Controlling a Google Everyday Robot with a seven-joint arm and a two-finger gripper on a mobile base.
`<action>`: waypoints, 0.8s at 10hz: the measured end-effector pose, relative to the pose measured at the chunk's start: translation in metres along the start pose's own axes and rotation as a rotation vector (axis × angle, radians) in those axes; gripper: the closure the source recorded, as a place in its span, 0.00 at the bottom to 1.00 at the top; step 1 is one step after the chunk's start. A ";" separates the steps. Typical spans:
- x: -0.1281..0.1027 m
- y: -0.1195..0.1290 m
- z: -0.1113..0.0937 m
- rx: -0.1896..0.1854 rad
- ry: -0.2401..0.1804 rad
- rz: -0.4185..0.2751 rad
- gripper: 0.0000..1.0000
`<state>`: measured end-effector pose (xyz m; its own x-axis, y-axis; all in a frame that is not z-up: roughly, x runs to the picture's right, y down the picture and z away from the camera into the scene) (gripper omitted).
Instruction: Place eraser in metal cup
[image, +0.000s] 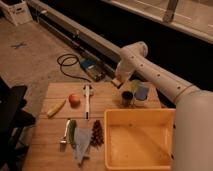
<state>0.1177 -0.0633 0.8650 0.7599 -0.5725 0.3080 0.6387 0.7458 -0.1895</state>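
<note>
Just left of metal cup (127, 98): shut end effector (118, 82).

On the wooden table (50, 142), the metal cup (127, 98) stood just left of a white container (141, 94), behind the tub (140, 137). The gripper (118, 81), shut, hung behind the cup. A long utensil (87, 99) lay farther left.

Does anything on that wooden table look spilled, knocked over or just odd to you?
Nothing stands out. The metal cup stands upright beside the white and blue container, and the yellow tub sits flat on the table. The claw, shut, hangs over the table's far edge, just above and left of the cup. Whether it holds anything is hidden.
</note>
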 end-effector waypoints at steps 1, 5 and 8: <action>-0.003 0.007 -0.009 -0.005 0.009 0.004 1.00; -0.030 0.036 -0.022 -0.062 -0.006 0.027 1.00; -0.037 0.050 -0.018 -0.099 -0.024 0.061 0.78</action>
<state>0.1238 -0.0113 0.8279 0.7956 -0.5178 0.3146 0.6008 0.7410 -0.2998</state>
